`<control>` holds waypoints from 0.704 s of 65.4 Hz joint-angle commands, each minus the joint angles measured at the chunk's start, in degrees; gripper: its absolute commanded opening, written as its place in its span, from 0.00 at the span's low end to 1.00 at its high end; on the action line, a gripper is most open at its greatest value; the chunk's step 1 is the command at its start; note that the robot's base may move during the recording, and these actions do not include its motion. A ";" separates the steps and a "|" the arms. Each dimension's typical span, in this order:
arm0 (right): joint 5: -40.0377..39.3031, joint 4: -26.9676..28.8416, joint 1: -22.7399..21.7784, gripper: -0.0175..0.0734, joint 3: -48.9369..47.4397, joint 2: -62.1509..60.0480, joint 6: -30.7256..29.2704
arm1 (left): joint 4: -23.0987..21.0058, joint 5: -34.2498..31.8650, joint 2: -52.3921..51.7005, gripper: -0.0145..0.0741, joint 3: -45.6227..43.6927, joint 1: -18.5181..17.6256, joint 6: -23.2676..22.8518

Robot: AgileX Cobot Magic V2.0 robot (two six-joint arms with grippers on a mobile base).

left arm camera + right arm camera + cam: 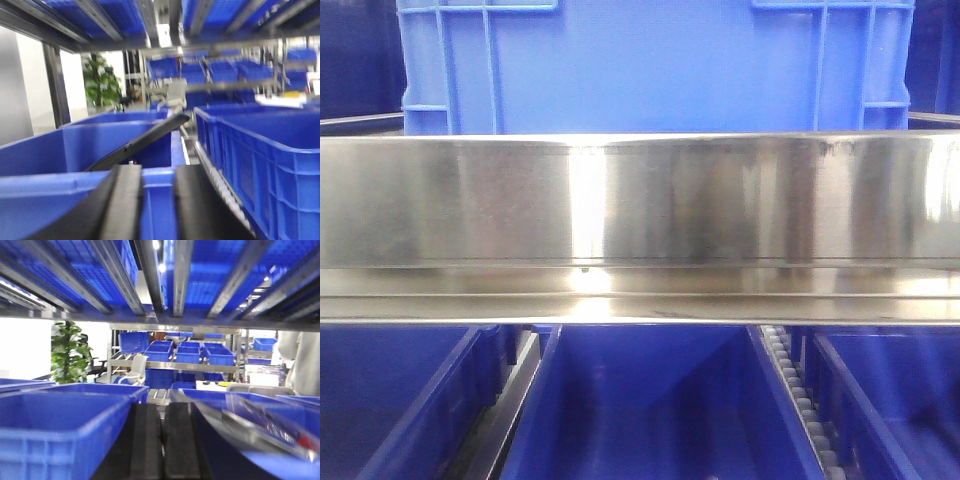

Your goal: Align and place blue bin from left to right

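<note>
**Behind the shelf's front rail: blue bin [650, 60] centred, a claw at either flank**

Along the front edge of the shelf [640, 310], steel rail [640, 200] hiding the bin's foot. Top cut off by the frame, ribbed wall square to the front view. Below the rail, smooth deep-blue bins [640, 420] side by side, roller track [800, 400] right of the middle one.

Left gripper [158, 171]: held level, pointing into the shelf, only the black fingers [125, 205] in shot. Parted by a modest gap, blue rim showing through, nothing clamped between. Ahead, smooth-walled bin [75, 150] with a black strip [140, 142] leaning across it. To the right, past a line of rollers [215, 172], ribbed side of the blue bin [260, 165]. Only the fingers blurred.

Right gripper [162, 407]: likewise level and low, pads [145, 445] drawn to a thin dark seam, empty. Just left, wall of the blue bin [60, 435], near corner cut off. To the right, clear glossy sheet [260, 435], too smeared to name. Overhead, rails and grid undersides of further crates [215, 270].
</note>
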 commanded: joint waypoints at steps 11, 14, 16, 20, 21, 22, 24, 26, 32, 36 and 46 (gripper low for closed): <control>4.81 0.15 0.63 0.64 -13.02 13.07 -0.44 | -0.14 6.73 13.90 0.70 -11.85 -2.15 1.56; 4.81 -0.44 0.63 0.75 -13.59 15.46 -0.44 | -0.60 6.56 16.13 0.74 -12.67 -3.38 1.56; 4.81 -0.42 0.63 0.82 -14.00 17.03 -0.44 | -1.09 6.98 17.48 0.78 -13.23 -4.28 1.56; 5.86 -0.42 0.94 0.82 -14.86 19.56 -0.44 | -2.69 7.79 19.65 0.83 -14.23 -5.96 1.56; 6.30 -0.42 1.18 0.82 -15.35 20.36 -0.44 | -3.02 8.07 20.22 0.84 -14.52 -6.36 1.56; 6.46 -0.42 1.17 0.82 -15.52 20.62 -0.44 | -3.40 8.33 20.82 0.85 -14.80 -6.77 1.56; 7.19 -0.42 1.71 0.82 -16.57 21.89 -0.44 | -4.41 8.70 22.35 0.84 -15.53 -7.60 1.56; 8.17 -0.42 2.10 0.82 -17.61 22.93 -0.54 | -5.14 9.12 23.61 0.84 -16.51 -8.68 1.56; 11.16 -0.42 3.96 0.82 -22.61 26.76 -0.54 | -6.14 10.40 28.70 0.84 -20.34 -11.84 1.56; 13.52 -0.42 5.77 0.82 -26.16 29.87 -0.87 | -6.75 11.64 32.12 0.84 -23.96 -13.64 1.56; 19.27 -0.42 10.77 0.82 -37.63 39.82 -1.04 | -6.86 17.38 43.55 0.84 -35.81 -18.97 1.56</control>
